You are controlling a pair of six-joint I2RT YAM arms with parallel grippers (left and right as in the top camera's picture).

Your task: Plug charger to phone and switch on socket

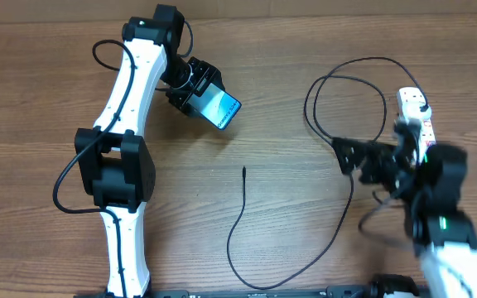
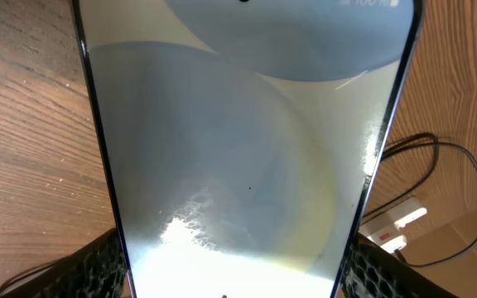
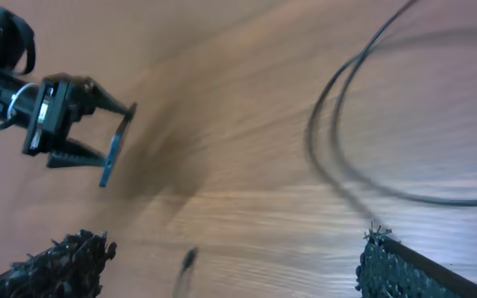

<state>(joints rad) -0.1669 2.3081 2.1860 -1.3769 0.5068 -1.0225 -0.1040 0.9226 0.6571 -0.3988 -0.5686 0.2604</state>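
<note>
Wooden tabletop (image 1: 288,50) before you: your left gripper (image 1: 199,93), jaws clamped on the phone (image 1: 220,106), holds it raised. Your right gripper (image 1: 353,156), jaws wide and empty, hangs beside the socket (image 1: 416,112). The charger (image 1: 245,178) tip lies loose, so plugging and switching are both left.

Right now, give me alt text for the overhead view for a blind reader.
The left tool grips the phone, screen up, near the top centre. The black charger cable lies loose on the wooden table, tip unplugged, and the open right tool hangs, blurred, near the white power strip.
</note>
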